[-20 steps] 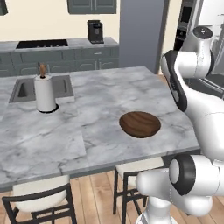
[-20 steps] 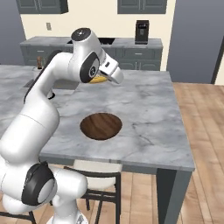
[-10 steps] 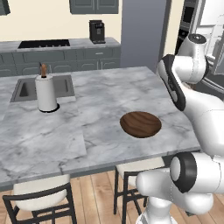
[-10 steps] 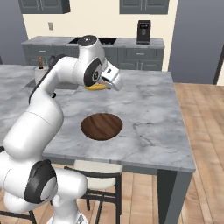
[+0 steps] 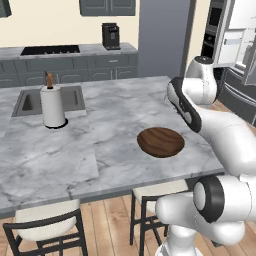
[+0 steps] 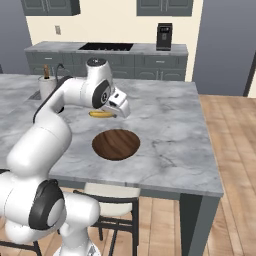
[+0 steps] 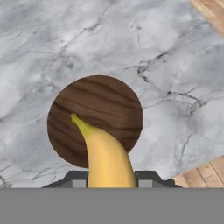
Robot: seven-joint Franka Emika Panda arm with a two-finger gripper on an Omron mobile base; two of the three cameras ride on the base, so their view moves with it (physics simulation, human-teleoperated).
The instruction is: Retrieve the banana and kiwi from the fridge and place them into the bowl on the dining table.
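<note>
Banana (image 7: pixel 107 159): yellow, curved, dark-tipped

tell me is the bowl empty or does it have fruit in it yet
Empty: the bowl shows bare wood inside, and the banana is held above it.

1. Glossy white arm (image 6: pixel 47 135) of fat rounded segments.
2. Dark grey rings and round caps at its joints.
3. A black strip runs along one upper link.
</note>
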